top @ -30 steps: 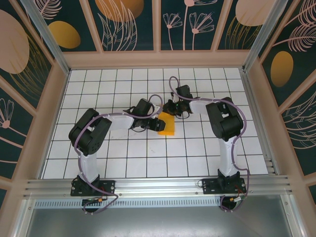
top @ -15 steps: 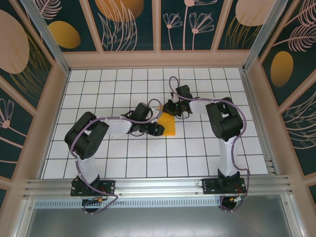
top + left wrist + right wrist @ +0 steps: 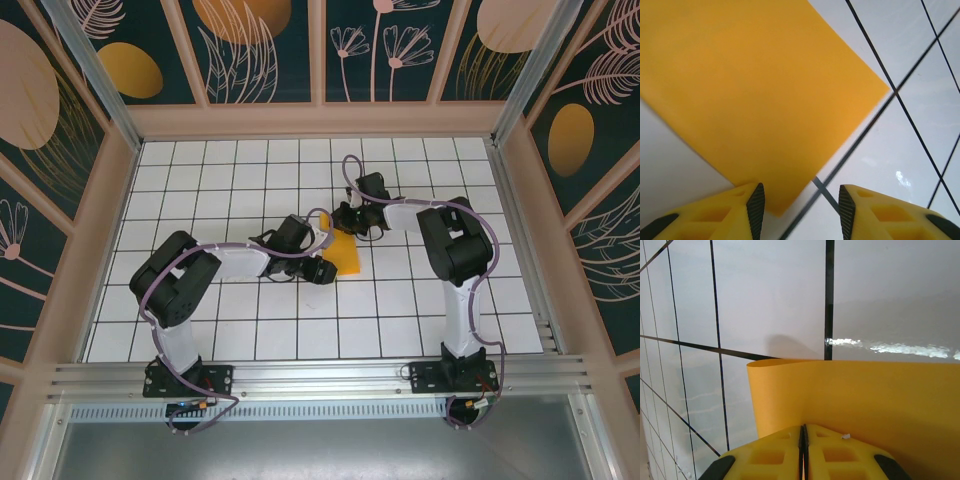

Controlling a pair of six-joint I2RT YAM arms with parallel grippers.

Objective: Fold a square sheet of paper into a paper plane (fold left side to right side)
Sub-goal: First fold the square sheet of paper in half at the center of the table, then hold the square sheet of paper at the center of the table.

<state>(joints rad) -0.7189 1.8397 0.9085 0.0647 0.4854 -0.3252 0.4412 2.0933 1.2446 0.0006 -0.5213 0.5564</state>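
Two tools of mine meet at the middle of the white gridded worktop, one at each end of the orange-yellow sheet of paper.

From the top camera, the sheet lies roughly at the centre of the tiles, a narrow slanted shape. My right tool is at its far end and my left tool at its near left corner.

On my left wrist camera, the left tool stands wide, its yellow fingers with black pads apart. The near corner of the sheet points down into the gap, close to the left finger. I cannot tell whether either finger touches it. The paper lies flat here on the worktop, across a black grid line.

On my right wrist camera, the right tool is pressed closed, the two yellow fingers meeting along a thin seam. The sheet runs into the tips, so I read it as pinched there. Beyond the tips the paper rises off the worktop and curls round at its left side, casting a soft shadow on the tile.

Dark wall panels with orange ovals and pale plant drawings surround the worktop, and an aluminium rail carries both arm bases at the near edge.
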